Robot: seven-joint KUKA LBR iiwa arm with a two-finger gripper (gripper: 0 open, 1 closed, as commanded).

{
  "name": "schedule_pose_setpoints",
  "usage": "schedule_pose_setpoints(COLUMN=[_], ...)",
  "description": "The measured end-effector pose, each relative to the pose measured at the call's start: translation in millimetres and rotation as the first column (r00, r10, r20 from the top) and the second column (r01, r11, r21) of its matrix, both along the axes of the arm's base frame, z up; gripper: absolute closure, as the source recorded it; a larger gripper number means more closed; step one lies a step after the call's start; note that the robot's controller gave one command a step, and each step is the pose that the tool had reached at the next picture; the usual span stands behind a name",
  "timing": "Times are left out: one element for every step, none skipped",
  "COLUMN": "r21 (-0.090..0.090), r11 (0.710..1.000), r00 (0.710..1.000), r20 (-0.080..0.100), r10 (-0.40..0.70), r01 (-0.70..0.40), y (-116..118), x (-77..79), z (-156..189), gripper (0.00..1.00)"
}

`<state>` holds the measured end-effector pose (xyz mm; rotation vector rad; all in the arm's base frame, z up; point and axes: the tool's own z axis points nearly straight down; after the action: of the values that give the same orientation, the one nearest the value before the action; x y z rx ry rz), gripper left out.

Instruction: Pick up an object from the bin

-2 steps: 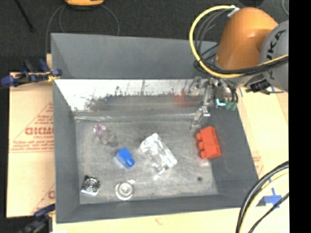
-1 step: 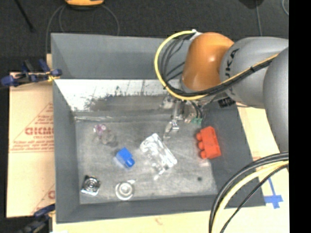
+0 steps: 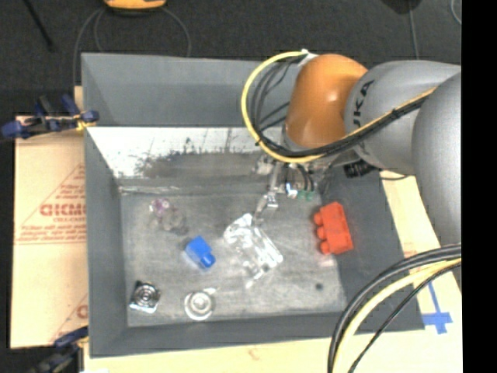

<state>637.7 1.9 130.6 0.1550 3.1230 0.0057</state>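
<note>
Centrally, the arm (image 3: 330, 107) hangs by a crumpled clear plastic piece (image 3: 252, 251).

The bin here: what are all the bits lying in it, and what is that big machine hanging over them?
bin: one, grey metal, middle of the view
toy block: one, red, right side of the floor
small block: one, blue, left of centre
crumpled plastic piece: one, clear, centre
small cup: one, clear, purplish, upper left
metal piece: one, silvery, lower left corner
round lid: one, whitish, near edge
arm: one, grey with orange cover, from the right
tool: one, over the plastic piece's upper end
</note>
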Motion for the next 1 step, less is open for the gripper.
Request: schedule_pose_setpoints(r21=[0.003], r11=[1.000], r00=[1.000], r20=[0.006], r10=[-0.027], r01=[0.027], y=[9.8], x=[-0.9], z=[-0.5], gripper=[0.00])
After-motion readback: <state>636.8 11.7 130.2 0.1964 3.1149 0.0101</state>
